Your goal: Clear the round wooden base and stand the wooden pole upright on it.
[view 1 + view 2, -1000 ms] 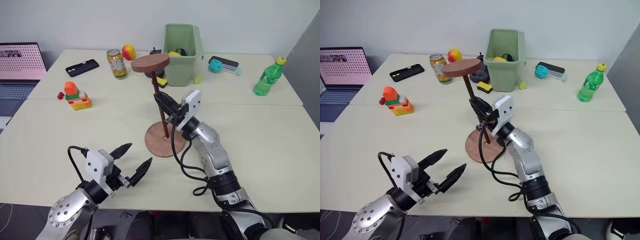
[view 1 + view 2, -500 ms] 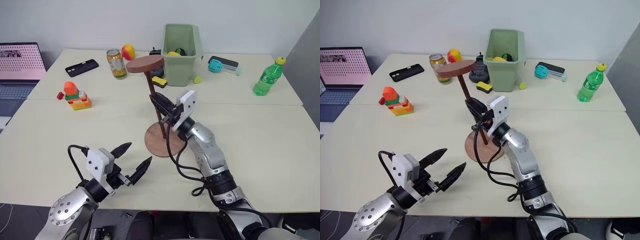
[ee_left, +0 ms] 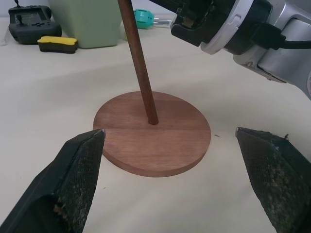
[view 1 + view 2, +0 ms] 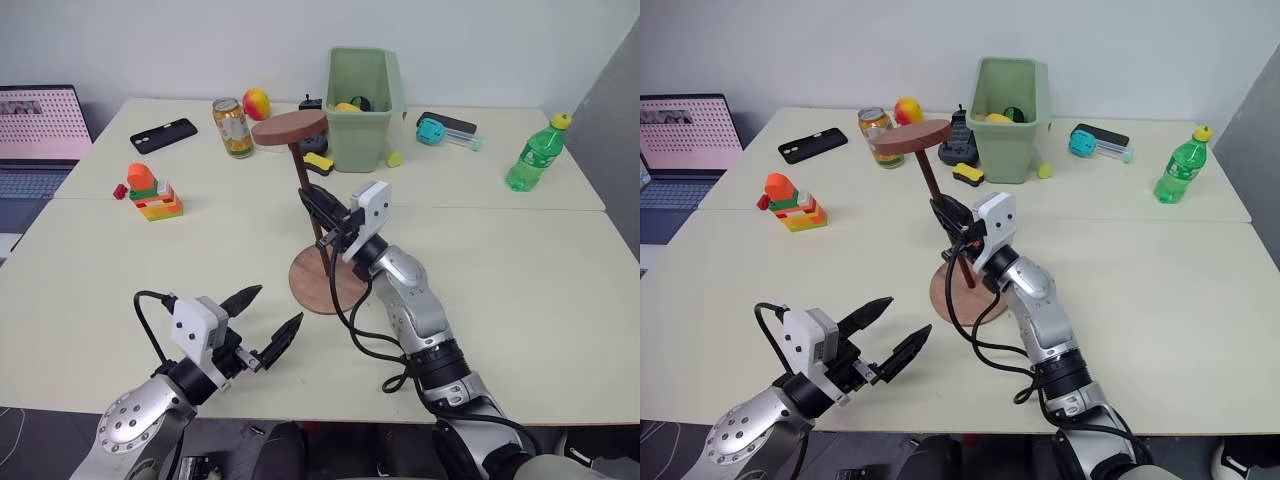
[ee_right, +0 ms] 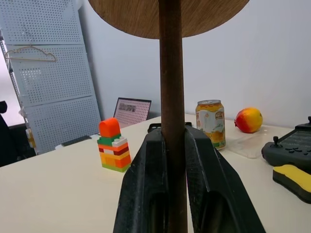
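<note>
The round wooden base [image 4: 318,291] lies flat on the table in front of me, with nothing else on it. The wooden pole [image 4: 309,198] stands with its foot in the base's centre [image 3: 152,119] and its disc head [image 4: 290,127] on top, leaning slightly left. My right gripper [image 4: 320,214] is shut on the rod about halfway up, and its fingers [image 5: 146,179] hug the rod [image 5: 171,73] on both sides. My left gripper [image 4: 271,316] hovers open and empty near the table's front edge, its tips pointing toward the base [image 3: 146,155].
A green bin [image 4: 365,95] stands behind the pole, with a black controller [image 3: 29,22] and a yellow block [image 3: 57,43] beside it. A can [image 4: 234,127], a fruit [image 4: 257,103], a phone [image 4: 164,135], a toy brick stack [image 4: 152,192], a laptop [image 4: 35,135] and a green bottle [image 4: 535,152] sit around.
My right gripper and the pole's head have shifted slightly to the left, leaving the pole leaning that way. The left gripper has stayed still and open.
</note>
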Robot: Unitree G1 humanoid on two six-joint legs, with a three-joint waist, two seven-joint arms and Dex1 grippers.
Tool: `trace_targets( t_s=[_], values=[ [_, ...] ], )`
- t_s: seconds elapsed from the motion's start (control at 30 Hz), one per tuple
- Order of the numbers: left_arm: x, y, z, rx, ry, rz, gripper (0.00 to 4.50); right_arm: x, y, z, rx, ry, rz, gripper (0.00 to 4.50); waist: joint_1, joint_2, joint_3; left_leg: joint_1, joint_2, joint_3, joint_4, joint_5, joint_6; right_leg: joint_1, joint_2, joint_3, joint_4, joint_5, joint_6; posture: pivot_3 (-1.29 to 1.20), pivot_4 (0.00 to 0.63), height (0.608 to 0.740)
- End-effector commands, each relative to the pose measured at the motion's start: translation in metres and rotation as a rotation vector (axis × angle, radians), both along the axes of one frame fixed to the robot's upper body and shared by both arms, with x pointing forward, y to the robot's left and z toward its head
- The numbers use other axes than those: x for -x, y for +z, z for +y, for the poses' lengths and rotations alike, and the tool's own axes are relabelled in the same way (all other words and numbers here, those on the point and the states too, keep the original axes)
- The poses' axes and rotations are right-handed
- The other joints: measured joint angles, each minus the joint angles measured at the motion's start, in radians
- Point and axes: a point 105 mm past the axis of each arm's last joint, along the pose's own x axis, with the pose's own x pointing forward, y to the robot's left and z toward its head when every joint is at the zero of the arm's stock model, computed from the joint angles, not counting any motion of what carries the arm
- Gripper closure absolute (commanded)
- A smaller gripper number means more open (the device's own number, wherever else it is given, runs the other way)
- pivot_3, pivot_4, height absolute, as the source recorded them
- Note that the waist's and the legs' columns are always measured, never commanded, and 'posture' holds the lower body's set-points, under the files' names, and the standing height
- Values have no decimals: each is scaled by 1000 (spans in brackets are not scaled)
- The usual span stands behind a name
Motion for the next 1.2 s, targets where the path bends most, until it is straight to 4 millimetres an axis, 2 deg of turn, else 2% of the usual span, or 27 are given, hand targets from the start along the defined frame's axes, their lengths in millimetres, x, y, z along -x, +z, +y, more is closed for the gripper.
trace_targets(
  t_s=[0.03, 0.33, 0.6, 0.67, 0.83, 0.97, 1.1, 1.2],
  values=[
    [3, 11, -5, 4, -27, -41, 0, 4, 12, 1, -25, -5, -51, 4330, 0, 0, 0, 0, 0, 0, 0, 0, 0, 0, 0, 0, 0, 0, 0, 0, 150, 740],
    [3, 10, -5, 1, -35, -39, 0, 9, -7, -7, 58, -5, -27, 4330, 2, 0, 0, 0, 0, 0, 0, 0, 0, 0, 0, 0, 0, 0, 0, 0, 150, 740],
    [2, 9, -4, 2, -37, -38, 0, 17, -32, -38, 172, -23, 40, 4330, 6, 0, -5, 1, -1, -1, 0, 0, 0, 3, -1, -1, -2, 0, 0, 0, 150, 740],
    [2, 8, -4, 2, -37, -37, 0, 18, -40, -43, 220, -27, 68, 4330, 7, 0, -5, 6, -1, -1, 0, 0, 0, 9, -1, -2, -3, 0, 0, 0, 150, 740],
    [1, 8, -5, 2, -39, -39, 0, 14, -59, -51, 286, -61, 152, 4330, 6, 3, -11, 32, -2, 0, -14, 0, 0, 35, 0, -2, -18, -1, 0, 0, 150, 740],
    [1, 8, -3, -1, -38, -41, 0, 14, -68, -50, 312, -61, 215, 4330, 6, 4, -19, 32, -2, -1, -14, 0, 0, 35, 1, -2, -18, -1, -1, 0, 150, 740],
    [2, 8, -3, -2, -39, -41, 0, 15, -98, -58, 431, -83, 315, 4330, 6, 4, -29, 32, -2, -1, -15, 0, 0, 35, 0, -1, -19, -1, -1, 0, 150, 740],
    [2, 7, -3, -2, -37, -41, 0, 13, -105, -62, 442, -105, 369, 4330, 6, 6, -37, 33, -2, -1, -16, 0, 0, 37, 0, -2, -21, -1, -1, 0, 150, 740]
  ],
)
